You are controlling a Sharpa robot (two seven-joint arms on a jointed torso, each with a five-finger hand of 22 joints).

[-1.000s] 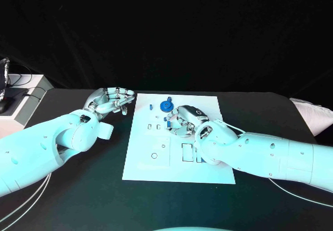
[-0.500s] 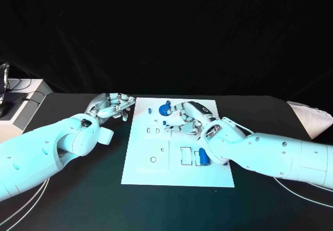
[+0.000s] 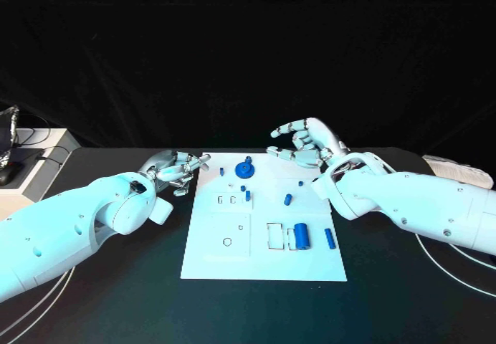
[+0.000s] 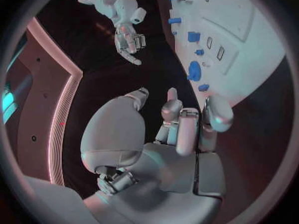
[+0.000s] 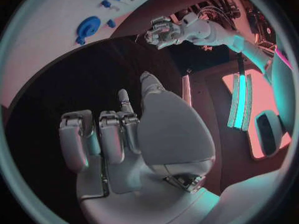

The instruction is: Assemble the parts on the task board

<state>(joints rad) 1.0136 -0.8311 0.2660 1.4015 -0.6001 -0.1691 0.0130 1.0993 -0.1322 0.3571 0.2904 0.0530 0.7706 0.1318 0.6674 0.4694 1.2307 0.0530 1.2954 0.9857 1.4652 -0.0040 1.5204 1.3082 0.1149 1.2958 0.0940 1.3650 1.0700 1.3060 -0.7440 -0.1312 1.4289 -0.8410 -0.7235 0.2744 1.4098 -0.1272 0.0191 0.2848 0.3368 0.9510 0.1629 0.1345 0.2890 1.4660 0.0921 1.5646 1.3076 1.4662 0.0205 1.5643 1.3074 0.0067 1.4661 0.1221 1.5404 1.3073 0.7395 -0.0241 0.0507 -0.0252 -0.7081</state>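
My right silver hand (image 3: 305,145) has lifted up off the flat white task board (image 3: 259,251) and now hangs over its far edge, and where it was I can see a small blue peg (image 3: 287,198) standing on the board. That hand holds nothing and its fingers are a bit apart and bent. My left silver hand (image 3: 175,170) sits just beside the board's left edge, fingers curled in loosely, with nothing in it. The round blue wheel part (image 3: 246,170) sits near the far end of the board. A fat blue tube part (image 3: 302,235) and a thin blue stick part (image 3: 331,239) lie near the long slots. I worry that if I bring a hand down too fast, I could knock the little peg over or push the loose stick off the board.
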